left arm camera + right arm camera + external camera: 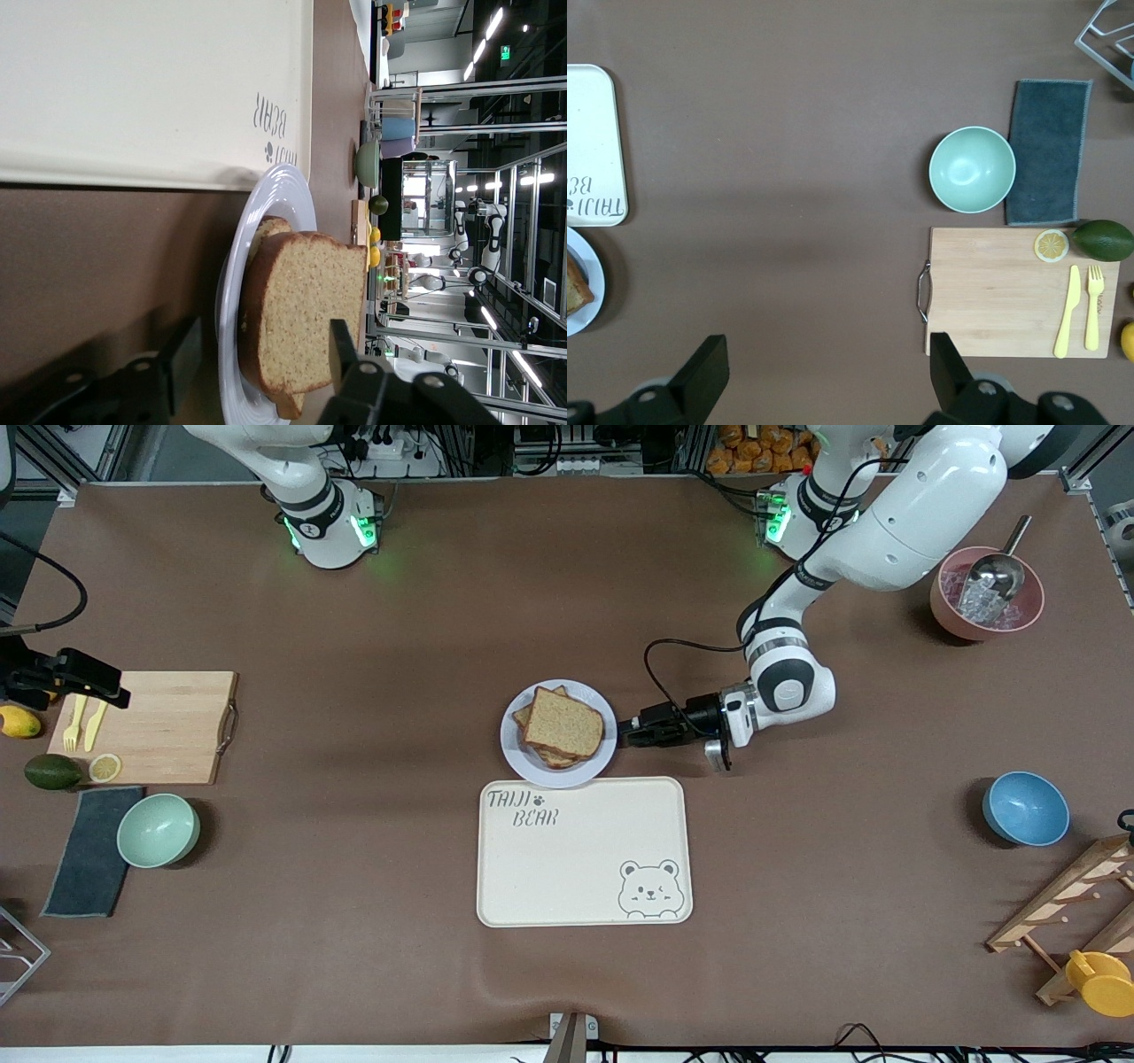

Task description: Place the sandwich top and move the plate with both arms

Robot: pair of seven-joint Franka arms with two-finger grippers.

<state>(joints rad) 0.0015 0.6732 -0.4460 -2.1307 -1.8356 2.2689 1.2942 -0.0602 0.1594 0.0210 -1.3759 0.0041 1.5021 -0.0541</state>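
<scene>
The sandwich top (564, 722), a plain brown bread slice, lies on another slice on the plate (567, 779) at the table's middle. My left gripper (625, 733) is low at the plate's rim, on the side toward the left arm's end. In the left wrist view the left gripper (259, 350) is open. One of its fingers (341, 350) is higher than the other, and both are just outside the rim of the plate (283, 195). My right gripper (824, 354) hangs open and empty high over bare table, between the plate and the cutting board.
The cream bear tray (585, 855) touches the plate's nearer side. A cutting board (164, 726), mint bowl (158, 830) and grey cloth (89, 850) lie toward the right arm's end. A blue bowl (1025, 808), pink ice bowl (986, 593) and wooden rack (1072, 912) stand toward the left arm's end.
</scene>
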